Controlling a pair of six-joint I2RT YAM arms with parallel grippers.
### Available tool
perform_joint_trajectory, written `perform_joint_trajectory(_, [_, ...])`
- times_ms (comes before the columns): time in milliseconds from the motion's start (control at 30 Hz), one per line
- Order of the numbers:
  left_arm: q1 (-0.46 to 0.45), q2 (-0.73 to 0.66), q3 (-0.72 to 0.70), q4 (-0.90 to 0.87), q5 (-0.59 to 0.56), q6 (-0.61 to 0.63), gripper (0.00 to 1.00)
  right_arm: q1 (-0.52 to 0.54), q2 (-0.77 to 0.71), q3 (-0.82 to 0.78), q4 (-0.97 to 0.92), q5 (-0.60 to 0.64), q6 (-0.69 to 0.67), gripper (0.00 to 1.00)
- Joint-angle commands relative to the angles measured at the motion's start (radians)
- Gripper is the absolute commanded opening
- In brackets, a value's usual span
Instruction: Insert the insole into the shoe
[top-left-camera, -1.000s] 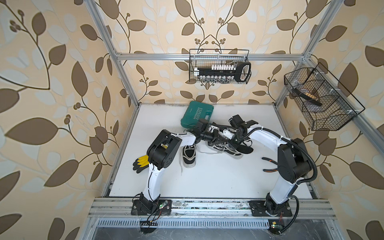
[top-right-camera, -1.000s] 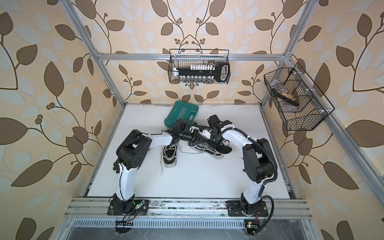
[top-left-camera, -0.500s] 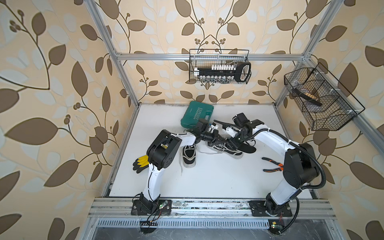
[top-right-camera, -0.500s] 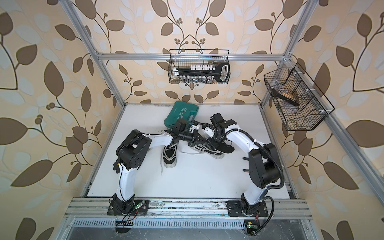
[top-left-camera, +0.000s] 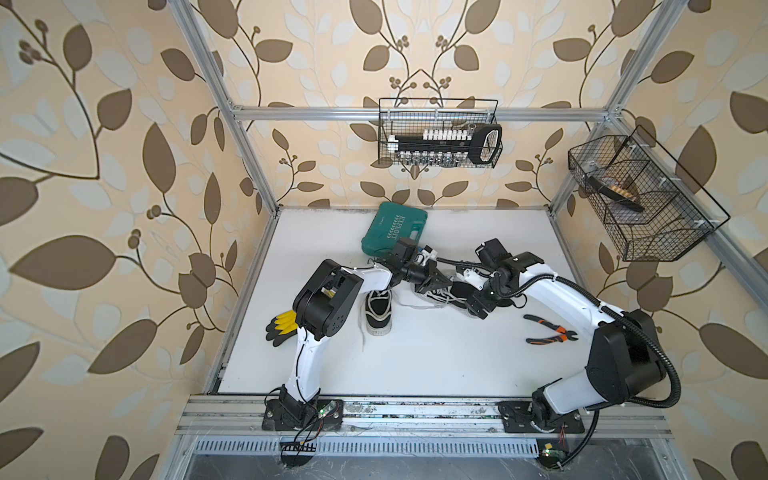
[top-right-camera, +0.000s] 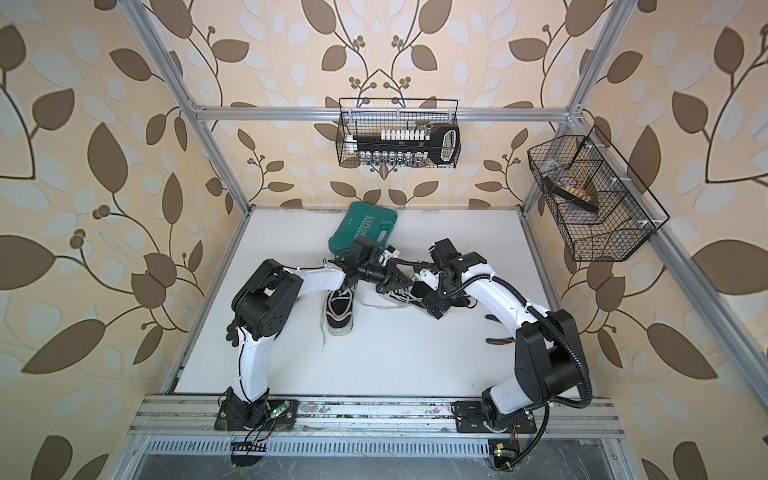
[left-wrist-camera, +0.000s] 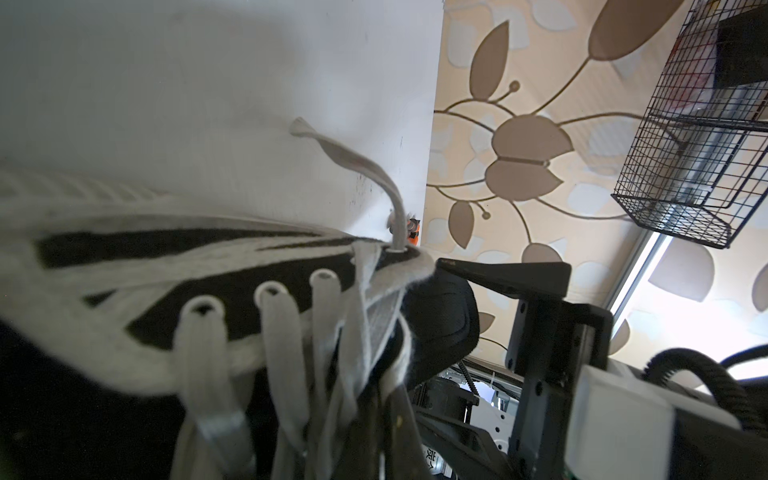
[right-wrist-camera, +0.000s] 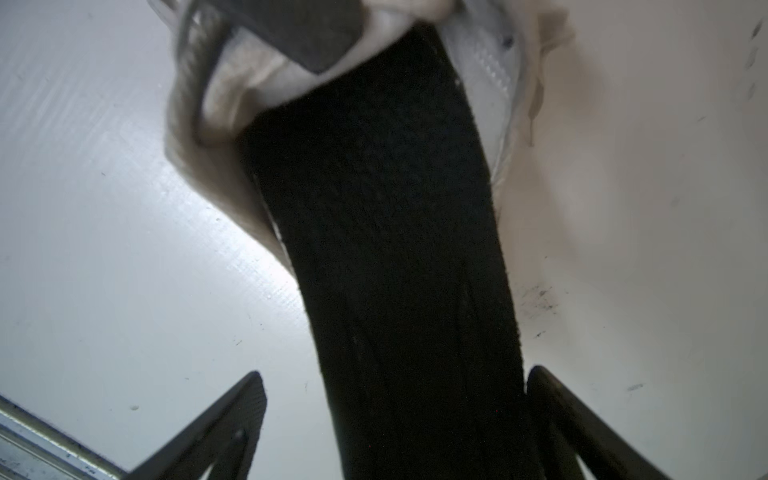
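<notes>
Jaws of your right gripper (right-wrist-camera: 397, 372) have sprung apart around the insole (right-wrist-camera: 374, 216), which is only partway inside the shoe (top-left-camera: 430, 296). Left gripper (top-left-camera: 438, 283) jaws are pressed together at the laces (left-wrist-camera: 282, 316). Seating it remains.

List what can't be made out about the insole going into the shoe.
- Insole front end: right wrist view, hidden inside the shoe.
- What the left gripper pinches: too small in both top views; left wrist view, blurred laces in the way.
- Pliers: a top view, half covered by the right arm.
</notes>
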Motion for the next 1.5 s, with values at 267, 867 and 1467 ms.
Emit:
perform_joint_trajectory(267, [-0.004, -0.066, 0.038, -0.036, 0.007, 0.044, 0.00, -0.018, 0.037, 0.014, 0.033, 0.008, -0.101, 0.95])
perform_joint_trajectory(867, [-0.003, -0.075, 0.037, -0.047, -0.003, 0.046, 0.00, -0.013, 0.104, 0.132, -0.105, -0.037, -0.097, 0.32])
perform_joint_trajectory(1467, [-0.004, -0.062, 0.054, -0.044, -0.015, 0.035, 0.00, 0.066, 0.091, 0.126, -0.067, 0.103, -0.033, 0.00])
